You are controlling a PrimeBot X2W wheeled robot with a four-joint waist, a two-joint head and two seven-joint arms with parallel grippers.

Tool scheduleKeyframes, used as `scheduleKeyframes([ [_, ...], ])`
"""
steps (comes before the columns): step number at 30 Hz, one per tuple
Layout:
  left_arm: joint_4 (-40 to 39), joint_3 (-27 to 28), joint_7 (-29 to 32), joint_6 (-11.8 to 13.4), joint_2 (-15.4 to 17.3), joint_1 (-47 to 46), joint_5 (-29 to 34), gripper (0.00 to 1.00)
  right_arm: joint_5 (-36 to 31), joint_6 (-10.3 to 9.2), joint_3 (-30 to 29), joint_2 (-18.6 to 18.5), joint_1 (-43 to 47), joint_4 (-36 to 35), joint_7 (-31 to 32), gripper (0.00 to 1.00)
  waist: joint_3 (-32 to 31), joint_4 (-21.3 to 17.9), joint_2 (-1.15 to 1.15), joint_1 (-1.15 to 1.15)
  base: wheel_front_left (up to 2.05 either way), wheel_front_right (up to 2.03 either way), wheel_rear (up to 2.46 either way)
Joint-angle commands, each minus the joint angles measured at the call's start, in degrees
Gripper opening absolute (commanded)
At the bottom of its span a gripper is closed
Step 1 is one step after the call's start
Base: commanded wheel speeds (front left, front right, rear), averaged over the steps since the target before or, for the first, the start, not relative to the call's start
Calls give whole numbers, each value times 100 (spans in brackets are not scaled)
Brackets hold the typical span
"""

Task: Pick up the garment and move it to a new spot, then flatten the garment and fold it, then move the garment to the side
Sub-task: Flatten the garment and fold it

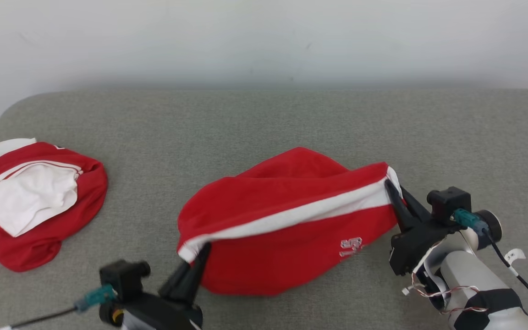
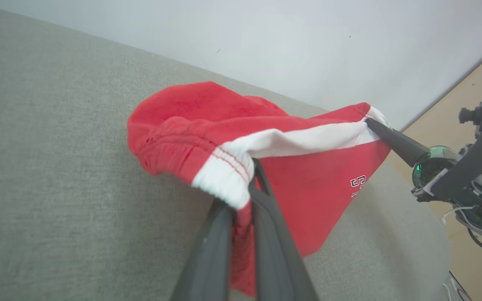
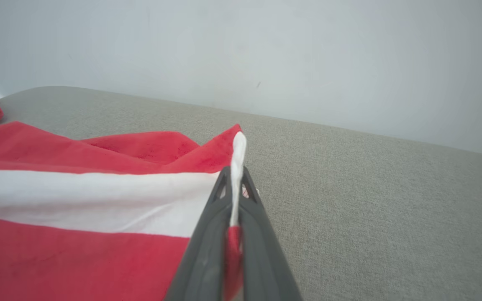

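The garment (image 1: 287, 220) is a pair of red shorts with a white side stripe, stretched between both arms over the grey padded surface (image 1: 264, 119). My left gripper (image 1: 202, 250) is shut on the stripe's left end; the left wrist view has the white stripe (image 2: 224, 175) pinched between its dark fingers (image 2: 266, 225). My right gripper (image 1: 390, 185) is shut on the stripe's right end, and in the right wrist view the white edge (image 3: 237, 167) stands between that gripper's fingers (image 3: 207, 242). The red cloth hangs down below the stripe, with a small white logo (image 1: 351, 246) at its lower right.
A second red and white garment (image 1: 30, 197) lies crumpled at the far left of the surface. A pale wall (image 1: 264, 41) rises behind the surface's far edge. Bare grey surface runs behind and to the right of the shorts.
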Motion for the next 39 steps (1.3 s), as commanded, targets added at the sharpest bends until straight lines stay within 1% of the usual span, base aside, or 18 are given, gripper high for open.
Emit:
scheduleKeyframes([
  [1, -47, 64, -48, 20, 51, -133, 81, 0, 51, -11, -7, -1, 16, -80, -2, 0, -27, -80, 0, 0, 0, 0, 0],
  [4, -191, 142, 12, 27, 211, -492, 201, 0, 202, -11, 14, -4, -118, -319, -2, 0, 25, -160, 0, 0, 0, 0, 0],
  [7, -332, 186, 216, 21, 357, -998, 268, 0, 450, -11, 62, 11, -369, -430, 3, 0, 167, -229, 0, 0, 0, 0, 0],
  [10, -434, 242, 483, 16, 526, -1695, 345, 0, 729, -11, 95, 12, -821, -525, 83, 0, 420, -303, 0, 0, 0, 0, 0],
  [14, -442, 348, 847, 10, 640, -2841, 209, 0, 1096, -11, 14, -44, -1628, -558, 273, 0, 914, -369, 0, 0, 0, 0, 0],
  [19, -185, 418, 1262, 9, 631, -4479, -128, 0, 1426, -11, -71, -84, -2892, -505, 659, 0, 1630, -438, 0, 0, 0, 0, 0],
  [22, 4, 290, 1504, 8, 649, -5487, -140, 0, 1876, -11, -357, 18, -3658, -443, 960, 0, 2055, -526, 0, 0, 0, 0, 0],
  [25, 211, 180, 1568, 8, 590, -6419, -183, 0, 2095, -11, -555, -35, -4437, -336, 1174, 0, 2405, -587, 0, 0, 0, 0, 0],
  [26, 211, 180, 1568, 8, 590, -6419, -183, 0, 2095, -11, -555, -35, -4437, -336, 1174, 0, 2405, -587, 0, 0, 0, 0, 0],
  [31, 558, -54, 1506, 8, 520, -7779, -231, 0, 2171, -11, -809, -66, -5628, -51, 1435, 0, 2803, -679, 0, 0, 0, 0, 0],
  [35, 820, -311, 1429, 8, 436, -8655, -267, 0, 1994, -11, -937, -170, -6401, 254, 1526, 0, 3017, -710, 0, 0, 0, 0, 0],
  [39, 1050, -570, 1279, 8, 392, -9310, -348, 0, 1817, -11, -1108, -223, -7005, 593, 1457, 0, 3172, -734, 0, 0, 0, 0, 0],
])
